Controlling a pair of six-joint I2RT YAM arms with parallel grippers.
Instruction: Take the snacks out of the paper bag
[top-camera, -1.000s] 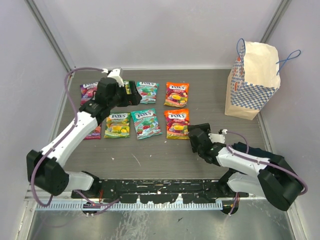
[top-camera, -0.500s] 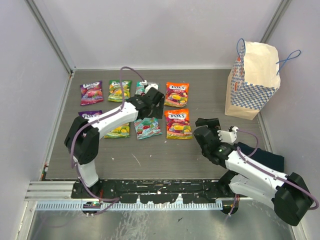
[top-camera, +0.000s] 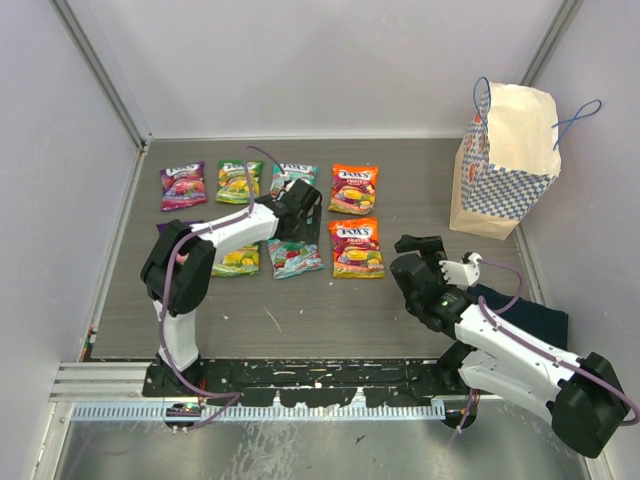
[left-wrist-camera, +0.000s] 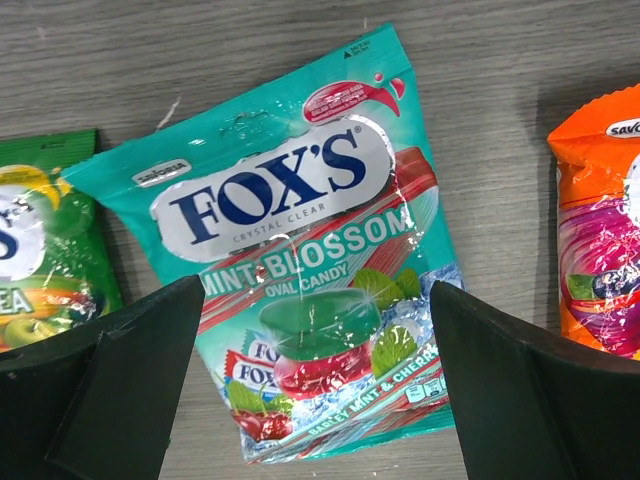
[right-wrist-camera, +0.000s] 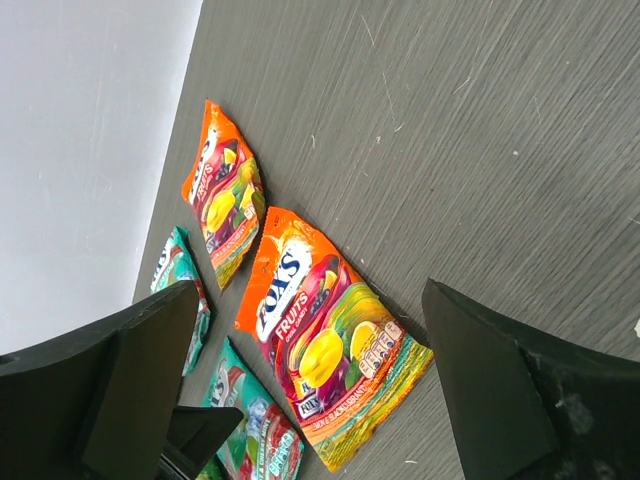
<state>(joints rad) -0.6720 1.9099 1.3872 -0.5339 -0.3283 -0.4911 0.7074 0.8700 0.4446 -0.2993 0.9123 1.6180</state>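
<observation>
The table (top-camera: 420, 180) carries everything. At its 2 o'clock corner the paper bag (top-camera: 505, 165) stands upright, long axis vertical, mouth up, a blue cord handle at each side. Its inside is hidden, so I cannot tell whether anything is left in it.

The snacks (top-camera: 354, 188) lie flat in two rows toward 10 o'clock, well apart from the bag. Eight packets can be made out, some partly covered by the left arm. Each has its long axis running roughly 12 to 6, logo end toward 12.

The left gripper (left-wrist-camera: 318, 390) hovers over the lower teal packet (left-wrist-camera: 310, 300), fingers (left-wrist-camera: 120, 380) spread wide and holding nothing. In its wrist view that packet runs from 11 to 5, logo at the 11 end.

The right gripper (right-wrist-camera: 315, 400) sits between 3 and 4 o'clock beside a dark blue cloth (top-camera: 540, 318), fingers also released and empty. It looks across at the lower orange packet (right-wrist-camera: 330, 360).

Judging by the count, the unloading looks finished. The next move probably calls for straightening the tilted lower teal packet with the left gripper.
</observation>
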